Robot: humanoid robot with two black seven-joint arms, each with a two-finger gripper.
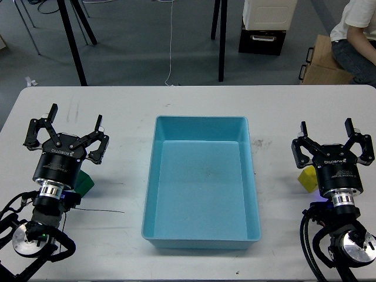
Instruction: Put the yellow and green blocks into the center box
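The light-blue center box (pixel 252 170) lies in the middle of the white table, and its inside shows nothing in it. A dark green block (pixel 85 183) rests on the table at the left, partly hidden behind the body of my left arm. My left gripper (pixel 75 119) stands open just beyond it, fingers spread wide. At the right, a yellow block (pixel 306 177) sits on the table, half covered by my right arm. My right gripper (pixel 326 129) is open above it, with nothing between its fingers.
The white table (pixel 129 106) ends at its far edge with grey floor behind. Black stand legs (pixel 71 41), a black case (pixel 262 40) and a seated person (pixel 355 35) are beyond the table.
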